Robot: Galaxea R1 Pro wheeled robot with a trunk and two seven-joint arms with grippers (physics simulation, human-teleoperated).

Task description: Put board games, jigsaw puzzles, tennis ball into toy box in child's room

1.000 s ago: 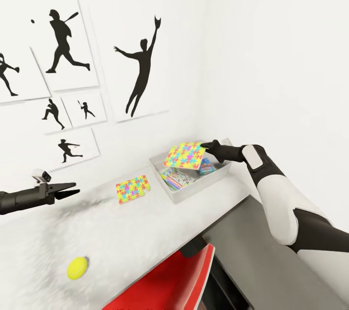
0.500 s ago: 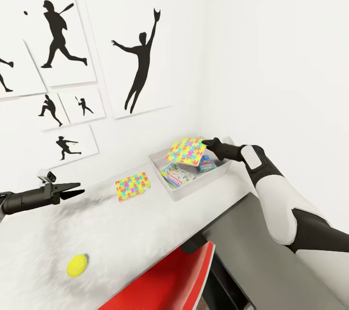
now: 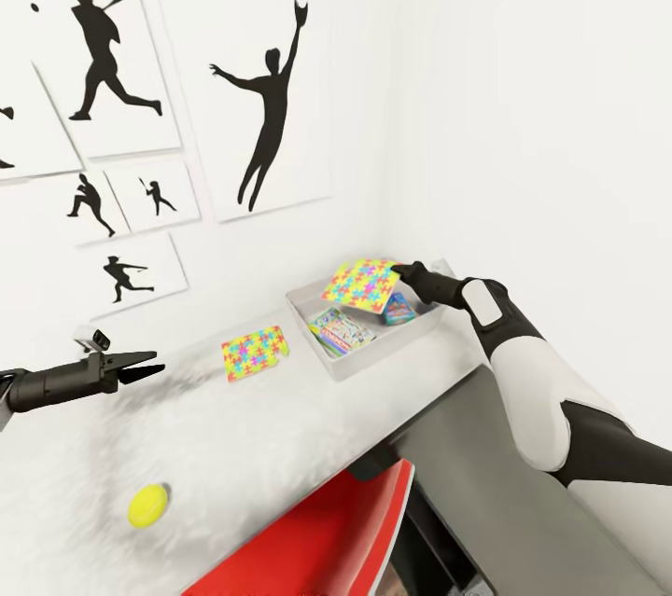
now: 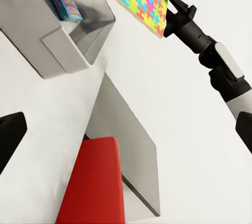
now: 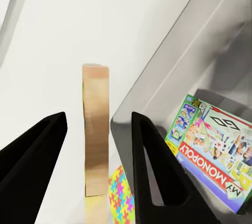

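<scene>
Right gripper (image 3: 399, 271) clamped on edge of jigsaw puzzle (image 3: 360, 284), held tilted over toy box (image 3: 329, 361) w/ Monopoly box (image 3: 340, 329) inside. Left gripper (image 3: 147, 362) wide open, empty, above table (image 3: 280, 428); 2nd puzzle (image 3: 254, 353), tennis ball (image 3: 148, 505) on tabletop

One jigsaw puzzle (image 3: 361, 284) hangs tilted above the toy box (image 3: 373, 355) near the surface's far corner; board games (image 3: 341, 330) lie inside. Another puzzle (image 3: 254, 353) lies flat beside it, and the tennis ball (image 3: 147, 505) rests near the front edge.
</scene>
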